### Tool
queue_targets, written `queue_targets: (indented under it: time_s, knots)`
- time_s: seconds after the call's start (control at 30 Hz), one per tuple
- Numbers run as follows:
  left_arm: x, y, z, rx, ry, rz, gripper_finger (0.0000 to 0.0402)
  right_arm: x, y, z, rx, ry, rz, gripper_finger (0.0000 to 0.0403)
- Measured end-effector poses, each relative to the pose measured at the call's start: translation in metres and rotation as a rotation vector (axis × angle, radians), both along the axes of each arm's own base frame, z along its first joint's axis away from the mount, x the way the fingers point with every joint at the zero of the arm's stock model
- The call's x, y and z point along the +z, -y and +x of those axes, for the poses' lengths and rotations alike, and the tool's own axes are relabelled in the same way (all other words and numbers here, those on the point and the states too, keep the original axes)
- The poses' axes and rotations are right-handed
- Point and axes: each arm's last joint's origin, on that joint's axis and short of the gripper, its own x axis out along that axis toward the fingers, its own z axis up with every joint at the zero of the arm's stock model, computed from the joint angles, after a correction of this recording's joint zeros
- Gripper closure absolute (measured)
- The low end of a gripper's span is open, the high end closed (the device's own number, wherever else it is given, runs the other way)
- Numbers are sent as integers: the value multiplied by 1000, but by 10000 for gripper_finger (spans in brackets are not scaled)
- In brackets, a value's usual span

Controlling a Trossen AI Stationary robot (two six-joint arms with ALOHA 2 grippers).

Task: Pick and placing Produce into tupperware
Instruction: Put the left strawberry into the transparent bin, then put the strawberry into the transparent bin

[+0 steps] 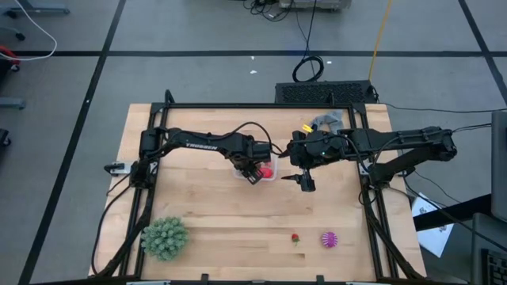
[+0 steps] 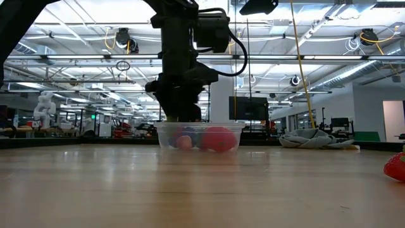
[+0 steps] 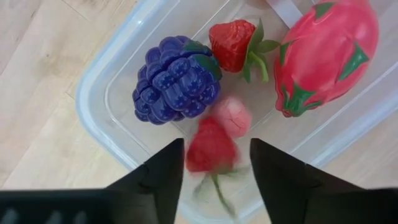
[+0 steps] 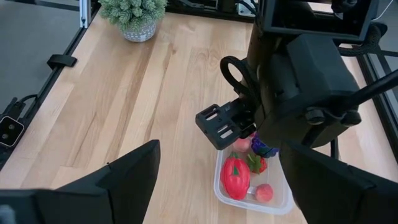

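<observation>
Over the tupperware (image 3: 106,93), the open left gripper (image 3: 211,163) frames a blurred red strawberry (image 3: 211,148) beside a purple berry (image 3: 174,79); right gripper (image 1: 306,183) open nearby.

Even, bright overhead light from ceiling strip fixtures; they show as white glare in the low view. Shadows on the pale wooden tabletop (image 1: 238,206) are soft and short. In the left wrist view a small red strawberry (image 3: 211,149) is motion-blurred between the dark left tool (image 3: 216,168) fingers. The near tabletop in the low view is out of focus.
</observation>
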Motion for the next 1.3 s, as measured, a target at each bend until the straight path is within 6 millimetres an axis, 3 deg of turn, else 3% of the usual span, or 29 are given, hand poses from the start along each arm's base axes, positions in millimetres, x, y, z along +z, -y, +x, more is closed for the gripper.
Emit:
queue_targets:
  time_s: [0.27, 0.5, 0.7, 0.87, 1.0, 1.13, 1.3]
  knots:
    - [0, 0, 0, 1, 0, 0, 135, 0, 0, 0, 0, 0, 0, 83]
    - [9, -3, -3, -4, 20, 29, 105, 0, 0, 0, 0, 0, 0, 83]
    - [56, -3, -19, -12, 136, 116, 102, -1, 0, -1, 0, -12, -1, 83]
    - [113, 1, -50, 8, 273, 218, 101, -6, -3, -5, 13, -79, -6, 83]
    - [151, 12, -81, 18, 351, 292, 101, -18, -18, -10, 70, -145, -14, 83]
    - [176, 23, -111, 30, 394, 337, 99, -39, -38, -16, 127, -213, -5, 83]
    - [190, 33, -138, 82, 394, 391, 100, -70, -65, -24, 183, -243, 30, 83]
